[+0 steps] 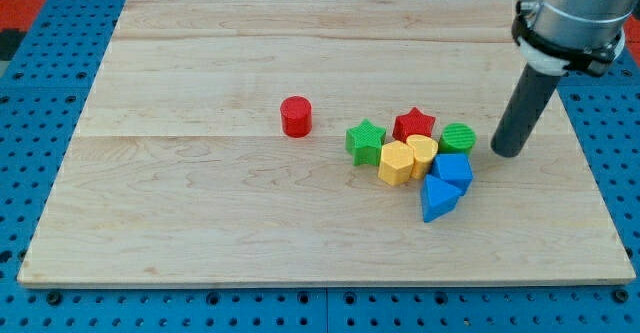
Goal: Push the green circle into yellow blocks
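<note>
The green circle (459, 137) lies right of the board's middle, touching the right side of a yellow block (423, 153). A second yellow block, a hexagon (395, 163), sits against that one's left. My tip (506, 152) stands on the board just to the right of the green circle, a small gap away.
A red star (414, 125) sits above the yellow blocks and a green star (366, 140) to their left. Two blue blocks (454, 169) (438, 199) lie below the green circle. A red cylinder (296, 116) stands alone further left. The wooden board (200, 223) has edges all round.
</note>
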Available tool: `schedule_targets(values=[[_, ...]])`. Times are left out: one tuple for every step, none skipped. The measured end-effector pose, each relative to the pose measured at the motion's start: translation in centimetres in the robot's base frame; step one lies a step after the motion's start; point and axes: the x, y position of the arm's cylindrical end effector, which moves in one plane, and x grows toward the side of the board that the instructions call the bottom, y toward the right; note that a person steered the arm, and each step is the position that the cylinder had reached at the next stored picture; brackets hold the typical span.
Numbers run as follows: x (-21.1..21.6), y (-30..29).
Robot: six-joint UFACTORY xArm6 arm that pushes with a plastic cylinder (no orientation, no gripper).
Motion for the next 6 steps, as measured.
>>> schedule_targets(values=[[-0.2,-1.2],[-0.1,-1.2],[-0.1,-1.5],[-0.9,-1.7],[-1.1,-3.4],[0.4,-5.3]])
